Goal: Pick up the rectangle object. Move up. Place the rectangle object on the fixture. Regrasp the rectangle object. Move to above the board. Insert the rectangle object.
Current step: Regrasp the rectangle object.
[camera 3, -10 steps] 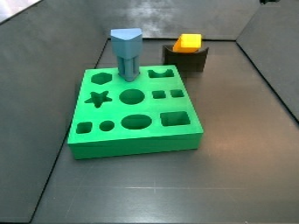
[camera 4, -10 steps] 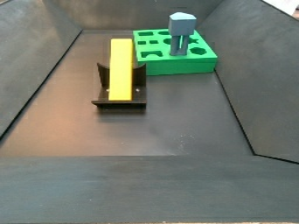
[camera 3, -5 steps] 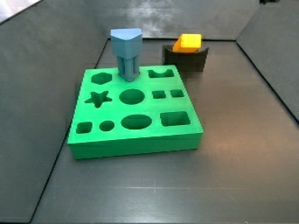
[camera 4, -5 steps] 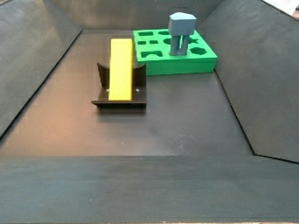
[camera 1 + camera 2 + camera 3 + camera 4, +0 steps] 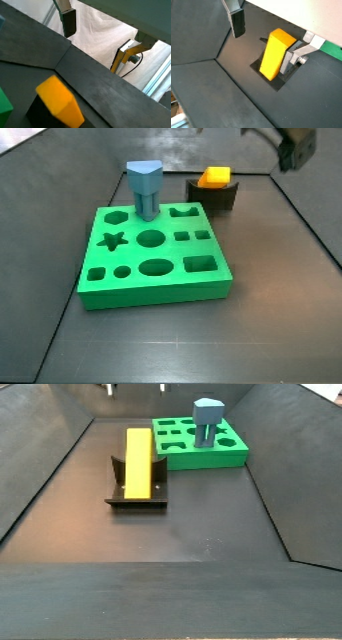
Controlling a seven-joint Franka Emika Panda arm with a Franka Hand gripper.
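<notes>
The long orange-yellow rectangular block (image 5: 136, 462) leans at a slant in the notch of the small dark grey-brown fixture (image 5: 135, 492). Nothing is holding it.

The robot's gripper (image 5: 271, 32) is high above the block. In a side view only its two silver fingertips (image 5: 110, 389) peek in at the very top, right above the far end of the block. In another side view a dark part of the gripper (image 5: 287, 148) shows in the upper corner, above and to the side of the block (image 5: 215, 176).

In a wrist view the two flat silver fingers (image 5: 236, 17) with dark pads are spread wide apart. The yellow block (image 5: 275, 53) sits below and between them, and neither finger touches it. Another wrist view shows one dark pad (image 5: 68, 22) up high and the end of the block (image 5: 61, 101) far below.

The big bright green square board (image 5: 155, 256) with shaped holes lies on the dark floor, off to the side of the gripper, next to the fixture (image 5: 214, 195). A blue peg with a five-sided top (image 5: 144, 190) stands upright in the board.
</notes>
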